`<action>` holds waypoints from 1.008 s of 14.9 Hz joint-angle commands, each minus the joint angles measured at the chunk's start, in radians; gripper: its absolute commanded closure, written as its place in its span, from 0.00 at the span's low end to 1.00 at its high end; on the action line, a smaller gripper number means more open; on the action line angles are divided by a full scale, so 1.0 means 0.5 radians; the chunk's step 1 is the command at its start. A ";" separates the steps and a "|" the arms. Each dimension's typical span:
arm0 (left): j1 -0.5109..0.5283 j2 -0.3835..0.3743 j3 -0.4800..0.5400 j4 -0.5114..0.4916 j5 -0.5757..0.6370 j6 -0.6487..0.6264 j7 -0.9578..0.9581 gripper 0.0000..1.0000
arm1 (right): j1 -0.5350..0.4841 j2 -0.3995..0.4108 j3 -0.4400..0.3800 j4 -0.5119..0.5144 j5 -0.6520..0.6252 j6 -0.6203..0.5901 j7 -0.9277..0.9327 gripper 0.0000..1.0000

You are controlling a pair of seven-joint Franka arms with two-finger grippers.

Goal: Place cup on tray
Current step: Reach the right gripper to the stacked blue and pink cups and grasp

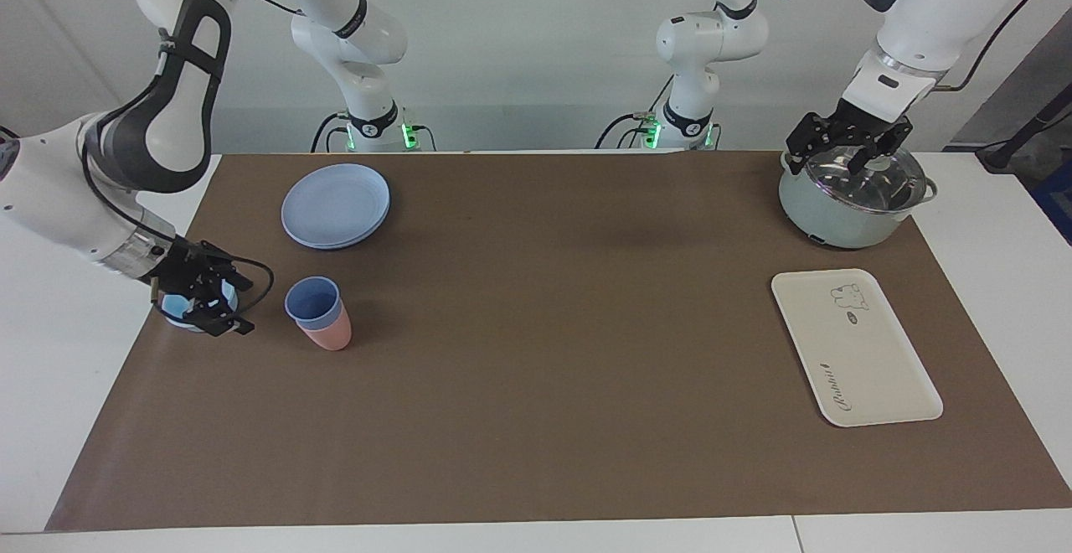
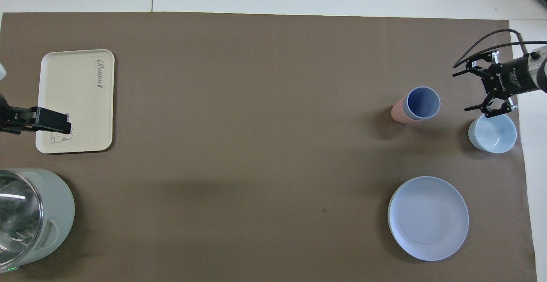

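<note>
Overhead view cuts off the left gripper (image 2: pixel 64 122): only its dark tips show, over the tray (image 2: pixel 77 98) near the bear drawing. From the facing view this gripper hangs high above the table, jaws spread wide and empty; the arm waits there. The pot is cropped at the overhead frame's edge.

The right gripper (image 1: pixel 219 306) is well above the table, beside the light-blue bowl (image 1: pixel 177 308) and largely masking it in the facing view. Its fingers stand wide apart, pointing toward the cup (image 1: pixel 313 301), and hold nothing; a gap of bare mat separates them from it. Whether the gripper touches the bowl cannot be told.

The cup sits nested in a pink tumbler (image 1: pixel 331 335), which hides its lower body; the pair stands upright. It stands toward the right arm's end of the table, well apart from the tray at the left arm's end. A round blue plate (image 1: pixel 336 204) lies nearer the robots than the cup.
</note>
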State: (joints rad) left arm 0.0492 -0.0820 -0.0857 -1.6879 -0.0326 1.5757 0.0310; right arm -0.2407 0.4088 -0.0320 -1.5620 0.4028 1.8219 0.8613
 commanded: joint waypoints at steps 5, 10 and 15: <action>0.021 -0.048 -0.006 -0.039 0.025 0.009 0.027 0.00 | -0.108 0.329 0.046 0.117 0.280 -0.112 0.008 0.00; 0.021 -0.048 -0.006 -0.039 0.025 0.009 0.027 0.00 | -0.110 0.336 0.046 -0.002 0.455 -0.125 -0.068 0.00; 0.021 -0.048 -0.006 -0.039 0.025 0.009 0.027 0.00 | -0.114 0.327 0.046 -0.103 0.639 -0.165 -0.219 0.00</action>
State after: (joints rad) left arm 0.0492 -0.0820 -0.0857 -1.6879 -0.0326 1.5757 0.0310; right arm -0.2876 0.5794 -0.0187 -1.5978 0.6765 1.7602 0.7782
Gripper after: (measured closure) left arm 0.000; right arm 0.000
